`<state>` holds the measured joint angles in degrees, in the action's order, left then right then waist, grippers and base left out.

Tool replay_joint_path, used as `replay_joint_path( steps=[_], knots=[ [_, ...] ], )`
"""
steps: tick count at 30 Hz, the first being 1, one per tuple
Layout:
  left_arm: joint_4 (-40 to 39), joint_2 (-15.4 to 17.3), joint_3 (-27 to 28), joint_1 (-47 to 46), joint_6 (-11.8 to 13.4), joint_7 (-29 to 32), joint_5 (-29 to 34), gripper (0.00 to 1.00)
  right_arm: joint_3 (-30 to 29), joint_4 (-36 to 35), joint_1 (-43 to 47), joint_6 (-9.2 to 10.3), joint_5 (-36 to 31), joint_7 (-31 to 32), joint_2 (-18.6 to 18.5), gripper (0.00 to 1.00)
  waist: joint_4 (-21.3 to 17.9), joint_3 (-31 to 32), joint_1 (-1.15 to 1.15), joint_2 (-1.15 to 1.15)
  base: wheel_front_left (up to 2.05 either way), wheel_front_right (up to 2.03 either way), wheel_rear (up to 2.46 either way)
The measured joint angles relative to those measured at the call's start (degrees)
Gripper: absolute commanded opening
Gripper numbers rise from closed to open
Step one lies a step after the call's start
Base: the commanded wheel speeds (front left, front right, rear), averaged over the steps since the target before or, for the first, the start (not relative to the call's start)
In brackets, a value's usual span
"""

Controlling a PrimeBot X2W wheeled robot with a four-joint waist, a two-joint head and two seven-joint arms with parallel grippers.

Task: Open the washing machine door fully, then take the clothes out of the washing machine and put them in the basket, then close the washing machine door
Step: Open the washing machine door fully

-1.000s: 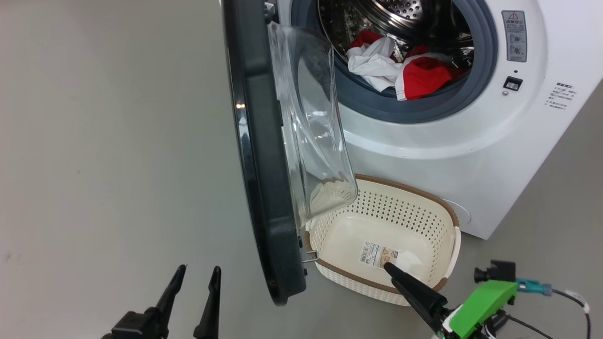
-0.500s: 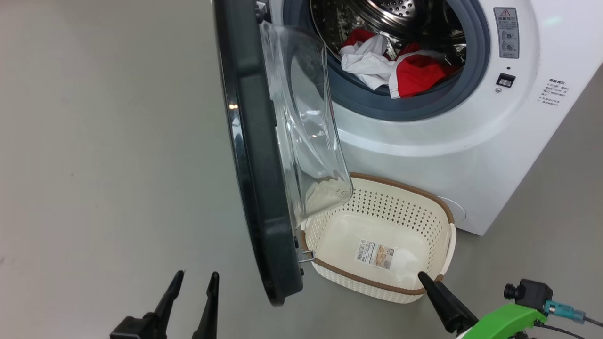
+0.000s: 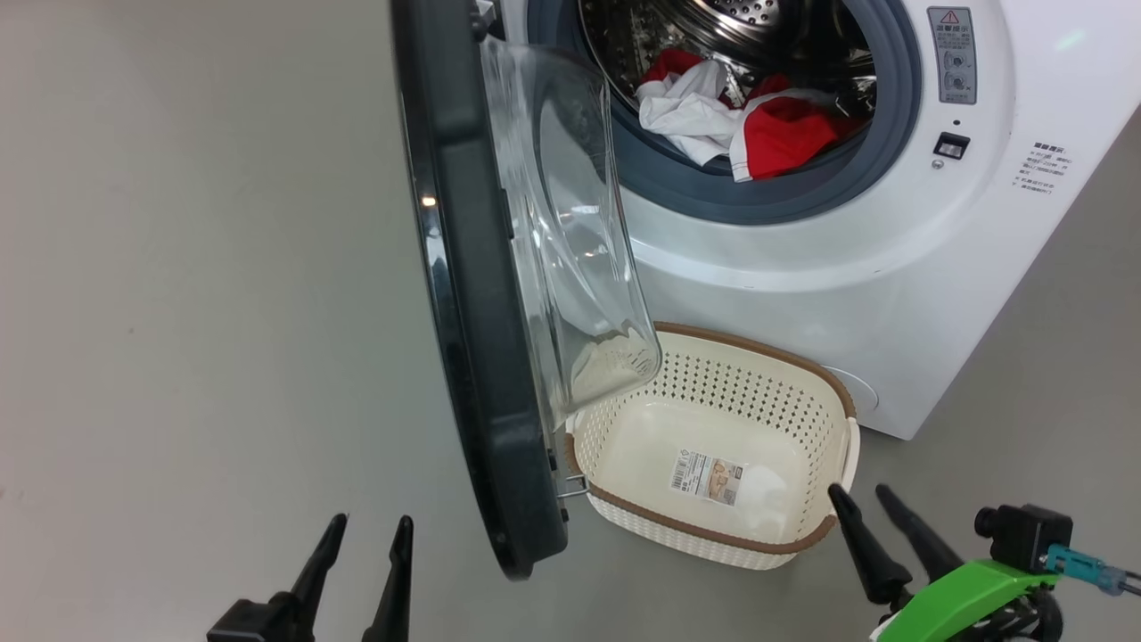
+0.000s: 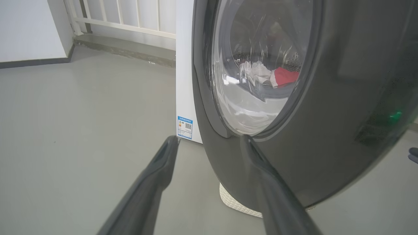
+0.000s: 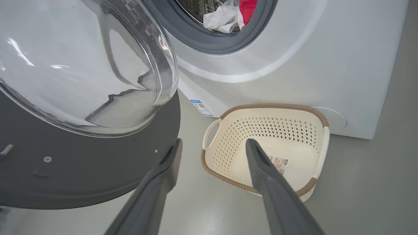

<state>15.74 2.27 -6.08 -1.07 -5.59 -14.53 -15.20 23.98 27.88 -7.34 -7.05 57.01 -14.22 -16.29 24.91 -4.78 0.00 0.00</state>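
Note:
The washing machine door (image 3: 472, 312) stands open, edge-on to me, with its glass bowl (image 3: 570, 250) hanging over the left end of the basket (image 3: 642, 446). Red and white clothes (image 3: 740, 125) lie in the drum of the washing machine (image 3: 802, 294). My left gripper (image 3: 372, 526) is open and holds nothing, on the floor side left of the door; its wrist view faces the door's outer face (image 4: 326, 114). My right gripper (image 3: 858, 492) is open and holds nothing, just outside the basket's near right corner. In the right wrist view the gripper (image 5: 214, 143) points at the basket (image 5: 294, 156).
The grey floor (image 3: 196, 312) stretches wide to the left of the door. The basket stands on the floor against the machine's front. A white railing (image 4: 130, 16) and a wall lie beyond the machine. A blue label (image 4: 184, 127) is on the machine's side.
My right gripper has drawn back from over the basket's sticker to outside its near right corner, and both its fingers now show. The head camera shifted slightly. The left gripper stayed put.

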Motion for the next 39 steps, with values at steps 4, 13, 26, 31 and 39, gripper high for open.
replay_joint_path(
  steps=[4,13,26,31,39],
  knots=[
    [0.0,0.0,0.0,0.0,0.0,0.0,0.0,1.00,-5.9,-1.9,0.5,0.00,-10.0,0.0,2.0,1.00,0.0,-0.1,0.00,0.00,0.00,0.00,0.00],
    [0.0,0.0,0.1,-0.1,0.0,0.0,0.0,1.00,-17.2,-9.7,6.3,0.00,-30.1,-0.1,7.3,1.00,0.1,0.0,0.00,0.00,0.00,0.00,0.00],
    [-0.3,0.0,0.0,-0.1,-0.1,0.0,0.0,1.00,-23.4,-16.4,13.5,-0.02,-39.6,-0.2,11.9,1.00,0.6,0.3,0.00,0.00,0.00,0.00,0.00],
    [-0.4,0.0,0.1,-0.1,-0.1,0.0,0.2,1.00,-23.4,-16.6,14.3,-0.02,-40.0,-0.2,12.9,1.00,0.3,0.6,0.00,0.00,0.00,0.00,0.00],
    [-0.9,0.0,0.3,-0.1,0.0,0.0,0.2,0.46,-24.1,-16.9,14.3,-0.02,-40.5,-0.2,13.1,1.00,0.2,0.5,0.00,0.00,0.00,0.00,0.00]
  ],
)
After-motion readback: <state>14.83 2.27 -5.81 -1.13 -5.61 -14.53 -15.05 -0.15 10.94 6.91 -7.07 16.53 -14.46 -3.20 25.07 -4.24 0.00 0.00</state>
